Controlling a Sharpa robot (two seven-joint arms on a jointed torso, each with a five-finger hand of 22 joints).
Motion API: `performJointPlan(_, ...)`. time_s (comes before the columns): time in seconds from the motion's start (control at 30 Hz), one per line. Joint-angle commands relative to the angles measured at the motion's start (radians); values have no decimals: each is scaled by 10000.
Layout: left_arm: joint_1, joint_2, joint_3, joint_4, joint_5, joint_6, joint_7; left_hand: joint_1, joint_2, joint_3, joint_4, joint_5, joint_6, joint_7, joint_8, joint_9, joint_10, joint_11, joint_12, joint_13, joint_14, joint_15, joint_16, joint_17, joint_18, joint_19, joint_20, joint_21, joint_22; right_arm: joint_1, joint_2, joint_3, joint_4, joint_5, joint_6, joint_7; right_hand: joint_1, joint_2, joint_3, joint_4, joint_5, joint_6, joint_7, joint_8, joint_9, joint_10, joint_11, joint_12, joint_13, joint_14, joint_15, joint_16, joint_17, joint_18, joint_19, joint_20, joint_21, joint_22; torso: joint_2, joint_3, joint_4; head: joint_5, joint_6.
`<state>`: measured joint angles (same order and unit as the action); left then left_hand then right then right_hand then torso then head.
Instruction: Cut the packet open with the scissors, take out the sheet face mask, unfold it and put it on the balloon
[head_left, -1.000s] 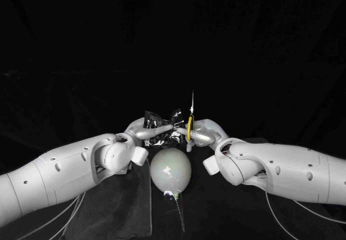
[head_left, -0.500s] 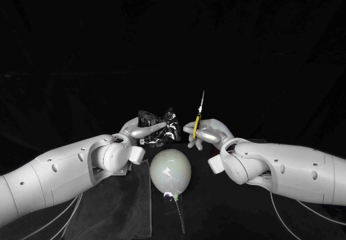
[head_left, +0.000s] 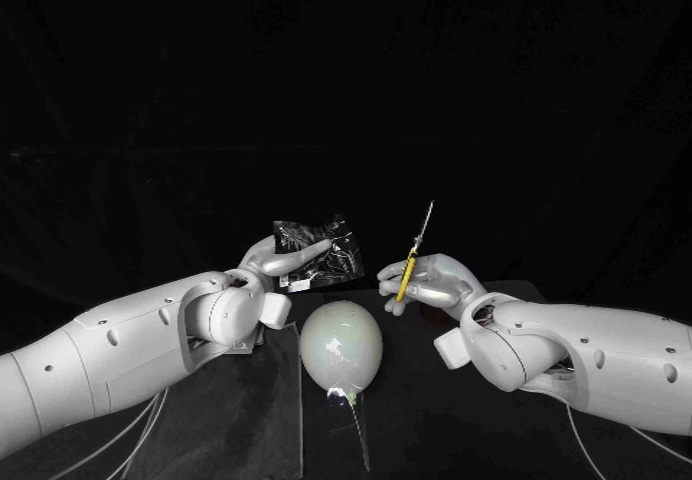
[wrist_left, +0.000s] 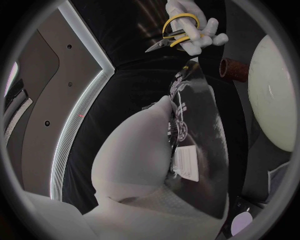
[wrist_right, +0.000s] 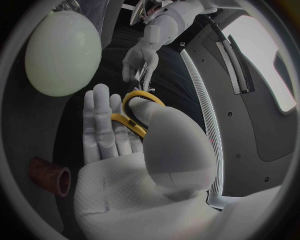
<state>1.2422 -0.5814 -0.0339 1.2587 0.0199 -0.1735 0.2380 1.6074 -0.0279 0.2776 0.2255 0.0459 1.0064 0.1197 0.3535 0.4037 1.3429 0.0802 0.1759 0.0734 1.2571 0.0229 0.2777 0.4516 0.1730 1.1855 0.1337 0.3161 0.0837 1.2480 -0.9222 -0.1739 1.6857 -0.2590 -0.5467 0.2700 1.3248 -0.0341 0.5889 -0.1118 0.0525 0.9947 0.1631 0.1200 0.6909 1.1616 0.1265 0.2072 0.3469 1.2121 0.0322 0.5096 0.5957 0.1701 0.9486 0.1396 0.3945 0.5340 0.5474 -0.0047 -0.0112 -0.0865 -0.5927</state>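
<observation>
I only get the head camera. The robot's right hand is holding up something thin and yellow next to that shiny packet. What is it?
Observer: It's a pair of scissors. The right wrist view shows yellow loop handles gripped in the right hand.
Visitor: Is the packet plain on the side I can't see?
Observer: No. In the left wrist view the packet, held by the left hand, carries white print and a white label.
Visitor: Anything near the balloon that I'm missing?
Observer: Yes, a short brown tube sits close to the balloon. I can't tell whether it stands or lies.
</observation>
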Motion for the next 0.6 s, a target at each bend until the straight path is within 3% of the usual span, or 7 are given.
performJointPlan(0.03, 15, 132, 18, -63, 2, -222, 384, 54, -218, -61, -128, 27, 156, -29, 102, 201, 373, -285, 74, 32, 83, -43, 116, 99, 110, 97, -38, 104, 51, -99, -233, -30, 288, -205, 723, 47, 290, 340, -20, -148, -40, 259, -195, 63, -51, 1489, -636, 35, -187, 370, -262, -16, -82, 108, 48, -138, 340, 289, -9, 4, -13, -84, -10)
performJointPlan(0.07, 15, 159, 19, -79, -11, -245, 394, 23, -241, -85, -146, 25, 181, -45, 125, 209, 406, -302, 96, 36, 111, -62, 175, 148, 107, 123, -57, 134, 67, -133, -301, -43, 345, -216, 787, -1, 77, 462, 0, -388, -25, 477, -229, -148, -417, 2128, -673, -702, -993, 814, -299, -643, -466, -29, -441, -299, 971, 990, -9, 6, -13, -84, -10)
performJointPlan(0.23, 18, 262, 23, -140, -90, -252, 394, -152, -367, -225, -127, 24, 342, -170, 211, 216, 563, -405, 195, 60, 201, -151, 394, 347, 104, 232, -124, 246, 126, -374, -657, -96, 584, -385, 1136, -293, 19, 538, 60, -480, -40, 565, -241, -190, -520, 2345, -684, -874, -1195, 902, -295, -827, -532, -22, -552, -293, 1100, 1138, -19, 17, -25, -134, -10)
performJointPlan(0.43, 22, 290, 24, -152, -136, 145, 336, -194, 154, 94, 77, 22, -96, 77, -55, 79, 175, -194, -87, -70, -294, 10, 245, 428, 50, -81, -59, 72, 50, -526, -880, -129, 744, -678, 1565, -619, -160, 621, 136, -619, -40, 619, -220, -300, -706, 2542, -659, -1230, -1549, 960, -258, -1187, -623, -15, -794, -237, 1220, 1319, -10, 18, -17, -196, 3)
performJointPlan(0.47, 23, 293, 24, -149, -139, 246, 322, -258, 351, 210, 192, 9, -259, 162, -161, 28, 20, -110, -190, -95, -473, 92, 161, 422, 22, -222, 2, -17, 8, -539, -908, -133, 771, -715, 1630, -665, -172, 626, 140, -627, -40, 617, -214, -310, -718, 2539, -652, -1260, -1574, 950, -250, -1219, -631, -17, -820, -229, 1218, 1325, -9, 15, -7, -204, 4)
performJointPlan(0.53, 23, 296, 24, -143, -145, 363, 301, -326, 414, 235, 264, 27, -295, 203, -190, 12, -14, -71, -218, -93, -529, 123, 140, 430, 14, -272, 33, -52, -8, -553, -942, -139, 805, -753, 1704, -718, -210, 657, 161, -630, -40, 601, -195, -337, -749, 2506, -626, -1343, -1641, 911, -223, -1304, -653, -25, -892, -206, 1200, 1332, -7, 11, 0, -216, 6)
performJointPlan(0.6, 24, 302, 24, -137, -153, 460, 275, -761, 669, 224, 642, 26, -408, 307, -292, -47, -119, 41, -288, -88, -691, 224, 81, 444, -16, -421, 131, -163, -61, -565, -975, -146, 837, -783, 1764, -763, -246, 693, 194, -637, -32, 572, -163, -374, -786, 2419, -584, -1437, -1730, 844, -183, -1418, -684, -37, -989, -175, 1169, 1335, -6, 7, 5, -234, 7)
